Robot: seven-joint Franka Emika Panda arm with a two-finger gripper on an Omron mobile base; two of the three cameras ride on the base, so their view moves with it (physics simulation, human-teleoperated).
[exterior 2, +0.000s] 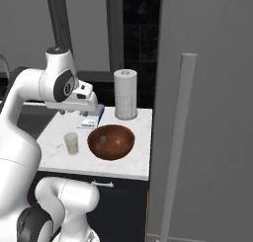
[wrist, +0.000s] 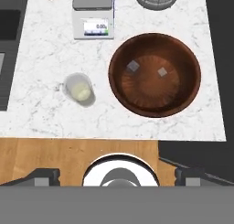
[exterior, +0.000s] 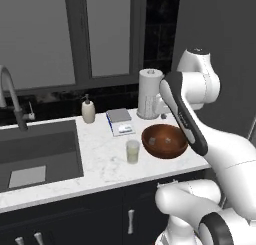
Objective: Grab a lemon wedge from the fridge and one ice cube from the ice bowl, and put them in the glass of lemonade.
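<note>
The ice bowl (wrist: 155, 74) is a glossy reddish-brown wooden bowl on the white marble counter, also in the base views (exterior: 164, 140) (exterior 2: 111, 141). Two small pale ice cubes lie in it, one on the left (wrist: 133, 66) and one on the right (wrist: 162, 72). The glass of lemonade (wrist: 80, 90) (exterior: 132, 151) (exterior 2: 72, 143) stands just left of the bowl. My gripper (wrist: 117, 175) (exterior 2: 93, 106) hovers high above the counter's front edge, open and empty. The fridge (exterior 2: 207, 112) is shut, its bar handle (exterior 2: 178, 137) facing me. The lemon wedge is hidden.
Behind the glass sits a small kitchen scale (wrist: 93, 17) (exterior: 120, 121), and a paper towel roll (exterior: 150, 94) stands behind the bowl. A cream soap bottle (exterior: 88, 110) is beside the dark sink (exterior: 37, 154) with its faucet (exterior: 10, 99). Dark cabinets (exterior: 100, 219) run below.
</note>
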